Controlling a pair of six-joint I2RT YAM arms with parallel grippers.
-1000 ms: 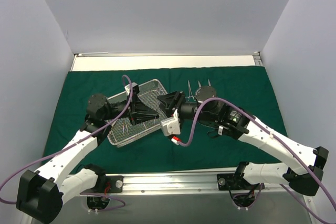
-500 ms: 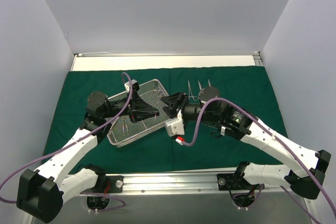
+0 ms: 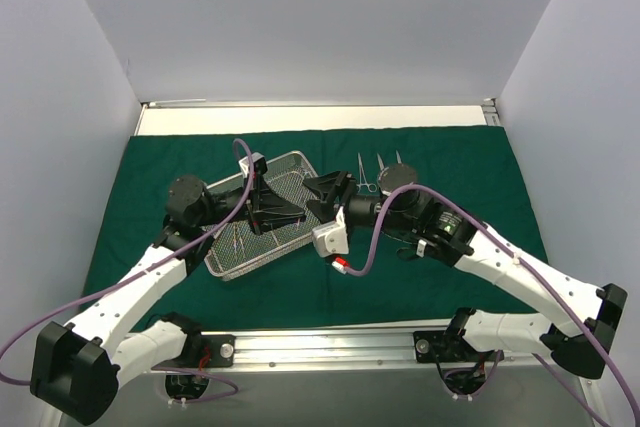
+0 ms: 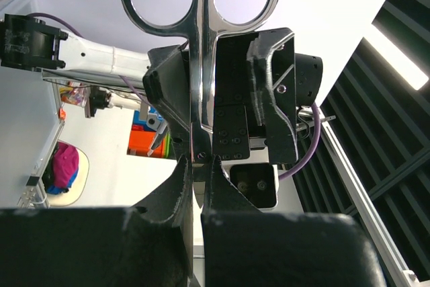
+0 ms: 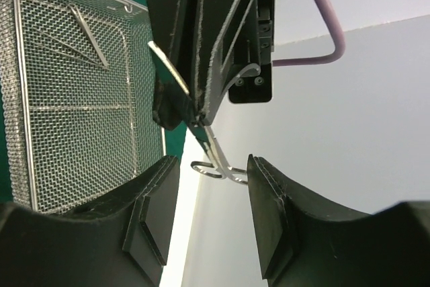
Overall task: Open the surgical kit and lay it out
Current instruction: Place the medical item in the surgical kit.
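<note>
1. In the overhead view, the scissors (image 4: 199, 65) cannot be picked out among the black gripper bodies. Their blades are buried between the fingers of the left gripper (image 4: 198, 179).
2. The left gripper is clamped tight on the scissors near the pivot.
3. The right gripper (image 5: 209, 169) is held partly open, with the ring handles between its jaws. Contact with either finger cannot be determined.
4. The scissors are held aloft beside the wire-mesh tray (image 5: 74, 132). Their long axis is in line with the left gripper's fingers, and the ring handles are pointed at the right gripper.
5. The tray is set on the green cloth (image 3: 470, 177) and a slim instrument (image 5: 87, 37) is seen inside it. Further instruments (image 3: 365, 175) are laid on the cloth beyond the right gripper.
</note>
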